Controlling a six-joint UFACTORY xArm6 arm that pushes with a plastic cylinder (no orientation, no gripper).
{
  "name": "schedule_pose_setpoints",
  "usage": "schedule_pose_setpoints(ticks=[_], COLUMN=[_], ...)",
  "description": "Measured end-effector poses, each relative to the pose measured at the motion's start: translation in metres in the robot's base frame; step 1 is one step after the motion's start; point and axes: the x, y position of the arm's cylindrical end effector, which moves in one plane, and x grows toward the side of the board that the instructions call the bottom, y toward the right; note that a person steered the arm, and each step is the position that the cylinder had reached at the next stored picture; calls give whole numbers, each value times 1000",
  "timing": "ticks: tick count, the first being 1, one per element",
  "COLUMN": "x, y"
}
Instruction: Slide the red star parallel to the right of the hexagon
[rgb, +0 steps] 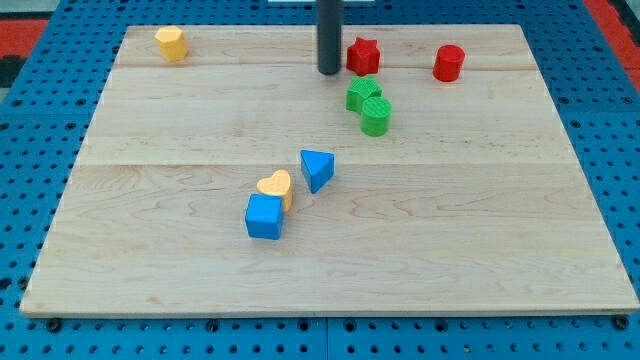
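The red star (363, 55) lies near the view's top, right of centre. My tip (329, 72) rests on the board just to the star's left, a small gap apart. The yellow hexagon (172, 43) sits at the view's top left corner of the board, far to the left of the star and roughly level with it.
A red cylinder (449, 63) lies right of the star. A green star (362, 95) and a green cylinder (376, 116) sit just below the red star. A blue triangle (317, 169), a yellow heart (276, 187) and a blue cube (265, 216) cluster mid-board. The wooden board (150, 260) lies on blue pegboard.
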Motion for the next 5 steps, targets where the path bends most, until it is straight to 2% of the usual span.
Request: schedule_pose_setpoints(ticks=[1,2,5], x=[0,-27,-42], y=[63,79,-19])
